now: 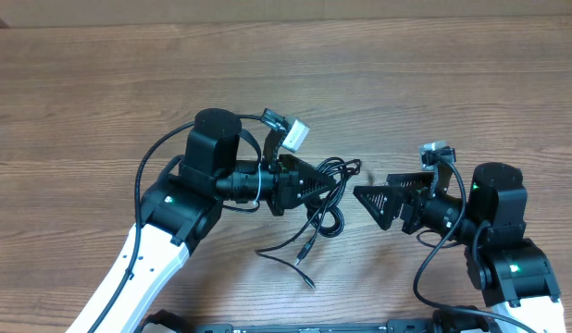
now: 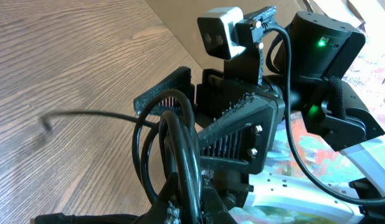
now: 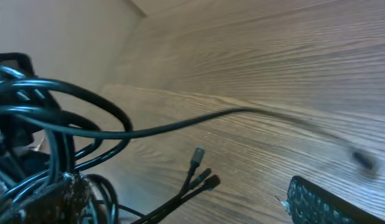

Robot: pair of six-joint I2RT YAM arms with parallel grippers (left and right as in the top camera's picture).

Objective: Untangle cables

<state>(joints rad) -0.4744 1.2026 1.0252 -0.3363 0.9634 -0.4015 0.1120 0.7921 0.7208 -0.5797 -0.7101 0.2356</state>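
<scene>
Two robot arms meet tip to tip over a wood-grain counter (image 1: 267,74), with a knot of thin black cables (image 1: 334,215) bunched between them near the middle of the surface. The left fingers (image 1: 309,180), reaching in from the left side, are pinched narrow on the bundle. The left wrist view shows the cords rising in tight overlapping loops straight out of that grip. The right fingers (image 1: 383,199) point at the knot from the opposite side and are spread wide, with nothing held between them. Their tips sit just beside the outermost loop, and it cannot be told whether they touch it. Seen from above, loose tails (image 1: 300,264) run out of the knot toward the near edge and hang in the air above the bare wood, apart from each other. The right wrist view shows the bundle massed at the left of its frame. One single cord (image 3: 242,113) arcs away from it above the counter to a blurred dark end far to the right. Below that cord, three small plug ends (image 3: 199,155) lie close together, one paler than the other two.
</scene>
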